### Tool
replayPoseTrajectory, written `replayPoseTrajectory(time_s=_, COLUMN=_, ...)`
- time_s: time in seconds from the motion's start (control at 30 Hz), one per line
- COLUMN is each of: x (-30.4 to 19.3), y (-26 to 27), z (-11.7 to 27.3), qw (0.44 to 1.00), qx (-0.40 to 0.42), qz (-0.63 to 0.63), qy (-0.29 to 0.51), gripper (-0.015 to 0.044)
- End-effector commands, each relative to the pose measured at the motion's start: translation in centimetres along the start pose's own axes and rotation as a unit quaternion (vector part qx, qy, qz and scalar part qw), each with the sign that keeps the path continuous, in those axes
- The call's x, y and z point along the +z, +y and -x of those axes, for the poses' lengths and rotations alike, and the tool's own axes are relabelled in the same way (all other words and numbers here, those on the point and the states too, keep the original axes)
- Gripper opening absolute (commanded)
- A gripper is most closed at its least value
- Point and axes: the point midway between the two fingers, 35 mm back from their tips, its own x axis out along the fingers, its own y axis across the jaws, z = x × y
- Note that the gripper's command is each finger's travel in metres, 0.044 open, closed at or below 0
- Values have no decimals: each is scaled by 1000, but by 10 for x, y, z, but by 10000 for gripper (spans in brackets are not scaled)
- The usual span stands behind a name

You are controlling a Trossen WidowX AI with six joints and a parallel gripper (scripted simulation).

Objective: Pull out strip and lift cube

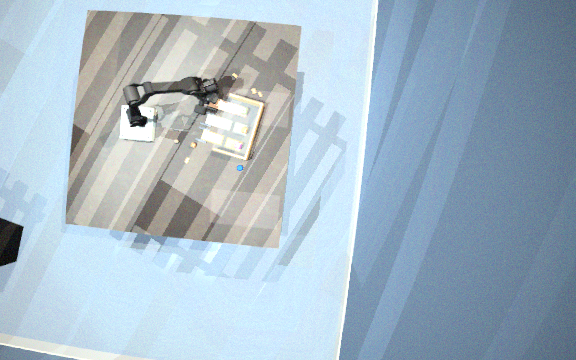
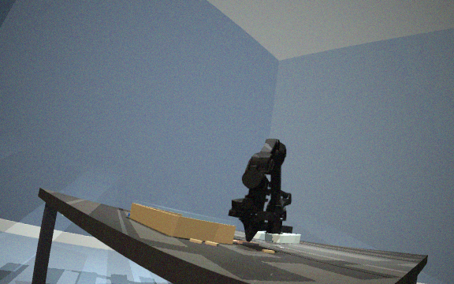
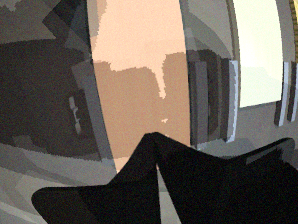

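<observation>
My gripper (image 1: 213,103) (image 2: 249,239) (image 3: 150,139) is shut, with its tips together and nothing between them. It is low, over the near end of a peach-coloured strip (image 1: 215,106) (image 3: 142,40). In the top view this uppermost strip looks pale farther along and shows no gap. The middle strip (image 1: 219,122) (image 3: 260,55) shows a gap before its far piece (image 1: 240,129). The lowest strip (image 1: 212,137) also shows a gap, and its far piece (image 1: 231,143) has a small magenta spot. Which cube bears a label is too small to tell.
A tray with tan walls (image 1: 256,129) (image 2: 203,229) surrounds the strips on the far side and ends. Small tan pieces (image 1: 254,91) (image 2: 211,244) lie outside it. Others (image 1: 194,145) lie near its open side. A blue piece (image 1: 240,168) lies beyond its lower end.
</observation>
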Motion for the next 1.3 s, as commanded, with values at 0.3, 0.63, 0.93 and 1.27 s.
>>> replayPoseTrajectory(time_s=0.3, x=-26, y=-1, z=-6, qw=1000, qx=-5, qz=0, qy=11, gripper=0)
replayPoseTrajectory(time_s=0.63, x=-42, y=-1, z=-6, qw=1000, qx=-5, qz=0, qy=12, gripper=0)
replayPoseTrajectory(time_s=0.93, x=-55, y=-1, z=-6, qw=1000, qx=-5, qz=0, qy=13, gripper=0)
replayPoseTrajectory(time_s=1.27, x=-69, y=-1, z=-6, qw=1000, qx=-5, qz=0, qy=13, gripper=0)
